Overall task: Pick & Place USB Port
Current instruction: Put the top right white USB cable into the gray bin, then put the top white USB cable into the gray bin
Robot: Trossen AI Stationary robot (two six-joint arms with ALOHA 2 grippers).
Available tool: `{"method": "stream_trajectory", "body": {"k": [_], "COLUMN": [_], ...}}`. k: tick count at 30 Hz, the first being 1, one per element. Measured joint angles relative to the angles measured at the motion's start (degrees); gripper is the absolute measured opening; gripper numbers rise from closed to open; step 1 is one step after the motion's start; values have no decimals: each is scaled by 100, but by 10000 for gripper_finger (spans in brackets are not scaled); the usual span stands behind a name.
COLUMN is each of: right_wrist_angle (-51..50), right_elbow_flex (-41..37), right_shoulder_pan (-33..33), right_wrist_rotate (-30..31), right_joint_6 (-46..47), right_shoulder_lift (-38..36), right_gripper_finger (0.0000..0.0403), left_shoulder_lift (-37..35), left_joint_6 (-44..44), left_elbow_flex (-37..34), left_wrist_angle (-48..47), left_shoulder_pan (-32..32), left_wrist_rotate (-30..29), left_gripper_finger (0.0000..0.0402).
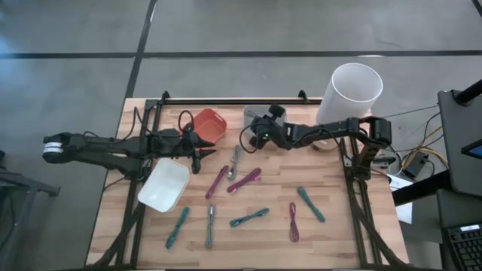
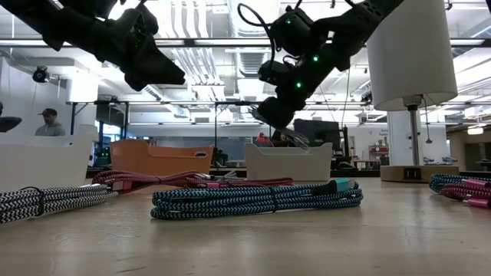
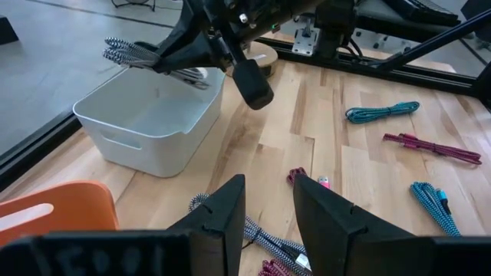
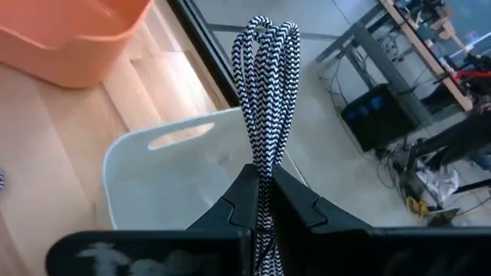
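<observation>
The right pincer (image 4: 265, 184), clamped on the black-and-white cable (image 4: 265, 92) above the white bin (image 4: 146, 176), should lower before releasing so the loops drop inside.

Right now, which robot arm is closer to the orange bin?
Left. The left pincer hangs open just beside the orange bin. The right pincer is farther off, holding a black-and-white cable over a white bin.

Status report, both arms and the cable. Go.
Right gripper shut on black-and-white cable, held above white bin at table's back edge. Left gripper open, empty, over table between orange bin and another white bin. Nothing in the way.
</observation>
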Motion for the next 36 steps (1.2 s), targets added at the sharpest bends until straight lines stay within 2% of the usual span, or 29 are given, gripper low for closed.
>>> {"method": "stream_trajectory", "body": {"k": [11, 15, 18, 36], "right_wrist_angle": [-30, -59, -62, -64], "right_elbow_flex": [-441, -440, -428, -399], "right_shoulder_pan": [-262, -272, -293, -281], "right_wrist_rotate": [-61, -506, -818, -979], "right_joint_6": [872, 853, 953, 1044], "right_shoulder_lift": [0, 0, 0, -2], "right_gripper_finger": [20, 22, 34, 116], "left_shoulder_lift": [0, 0, 0, 0], "left_joint_6": [0, 2, 2, 2], "left_elbow_flex": [0, 0, 0, 0], "left_wrist_angle": [0, 0, 0, 0], "left_shoulder_pan": [1, 0, 0, 2], "left_wrist_rotate": [-1, -1, -2, -2], "left_gripper_finger": [115, 115, 115, 115]}}
